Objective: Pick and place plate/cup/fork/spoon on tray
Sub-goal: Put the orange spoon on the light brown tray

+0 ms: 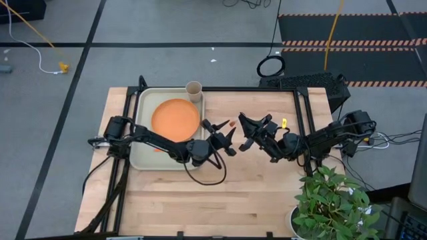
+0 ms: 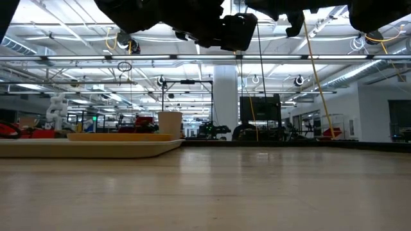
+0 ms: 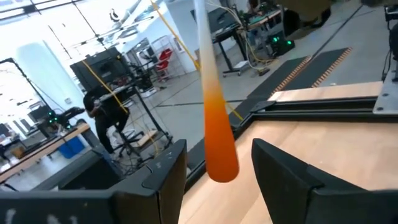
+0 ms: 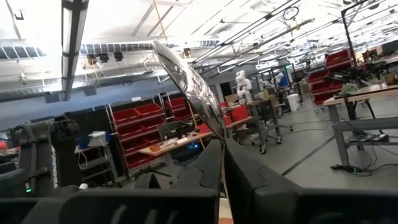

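The tray [image 1: 143, 157] lies at the table's left and also shows in the low view [image 2: 96, 149]. The orange plate [image 1: 175, 119] lies flat in it, and the cup [image 1: 193, 91] stands upright at its far right corner. Both grippers are above the table's middle, facing each other. My right gripper [image 1: 245, 128] is shut on the spoon. My left gripper [image 1: 225, 135] is open. Its fingers stand on either side of the spoon's orange handle [image 3: 217, 140] with gaps showing, touching nothing. I cannot make out the fork. My right gripper pinches the spoon between its two shut fingers at the metal neck just below the bowl [image 4: 210, 127]. The silver bowl [image 4: 180, 71] sticks out past the fingertips. The spoon is lifted clear of the table, and its orange handle end [image 1: 230, 124] points toward my left gripper.
Bare wood [image 1: 220, 193] lies toward the table's near edge. A potted plant [image 1: 330, 203] stands at the near right corner. Black frame rails [image 1: 303, 127] run along the table's sides. The room beyond the table holds benches and red bins.
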Tool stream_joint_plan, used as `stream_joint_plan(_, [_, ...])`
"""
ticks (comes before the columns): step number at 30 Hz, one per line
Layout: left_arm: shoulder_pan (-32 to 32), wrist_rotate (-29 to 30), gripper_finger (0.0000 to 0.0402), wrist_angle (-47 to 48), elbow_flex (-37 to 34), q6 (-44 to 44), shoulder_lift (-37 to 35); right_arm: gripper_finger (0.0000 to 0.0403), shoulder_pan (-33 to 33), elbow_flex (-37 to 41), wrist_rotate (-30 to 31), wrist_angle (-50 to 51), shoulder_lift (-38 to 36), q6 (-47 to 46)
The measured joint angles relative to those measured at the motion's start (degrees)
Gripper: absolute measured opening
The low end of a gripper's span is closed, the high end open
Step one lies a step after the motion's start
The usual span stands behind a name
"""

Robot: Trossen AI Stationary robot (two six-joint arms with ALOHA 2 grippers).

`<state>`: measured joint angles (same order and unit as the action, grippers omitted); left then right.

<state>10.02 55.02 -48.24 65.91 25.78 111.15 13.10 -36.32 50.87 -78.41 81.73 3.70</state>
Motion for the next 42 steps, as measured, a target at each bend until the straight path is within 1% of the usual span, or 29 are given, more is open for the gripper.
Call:
stream_joint_plan(2, [0.00,0.08,0.0174,0.09,0.00,0.45,0.00,0.0000,0.00,0.00,-0.02,0.25,0.00,0.07])
stream_joint_plan(5, [0.00,0.07,0.0147,0.07,0.00,2.10,0.00,0.0000,0.00,0.00,-0.25,0.82,0.00,-0.04])
stream_joint_plan(7, [0.00,0.07,0.0129,0.03,0.00,2.56,0.00,0.0000,0.00,0.00,-1.67,0.68,0.00,0.06])
stream_joint_plan(10, [0.00,-0.17,0.0114,0.13,0.00,2.37,0.00,0.0000,0.00,0.00,-2.05,0.71,0.00,0.03])
stream_joint_plan(13, [0.00,-0.83,0.0117,0.16,0.00,1.98,0.00,0.0000,0.02,0.00,-3.11,0.74,0.00,0.03])
stream_joint_plan(20, [0.00,-0.94,0.0175,0.43,0.00,1.03,0.00,0.0000,0.00,0.00,-3.13,0.77,0.00,0.03])
stream_joint_plan(23, [-0.29,-0.96,0.0181,0.58,0.01,0.89,0.00,0.0000,0.00,0.00,-3.13,1.09,0.00,0.09])
stream_joint_plan(26, [-0.52,-1.01,0.0167,1.19,0.02,0.73,0.00,0.0000,0.00,0.00,-3.13,1.63,0.00,0.07])
stream_joint_plan(30, [-0.62,-1.03,0.0132,1.46,0.00,0.64,0.00,0.0000,0.00,0.00,-3.13,1.94,0.00,0.05])
stream_joint_plan(33, [-0.61,-1.03,0.0113,1.47,0.00,0.44,0.00,0.0000,0.00,0.00,-3.14,1.96,0.00,0.03])
stream_joint_plan(42, [-0.63,-0.63,0.0106,1.45,0.00,-0.31,0.00,0.0000,0.00,0.00,-3.12,1.97,0.00,0.01])
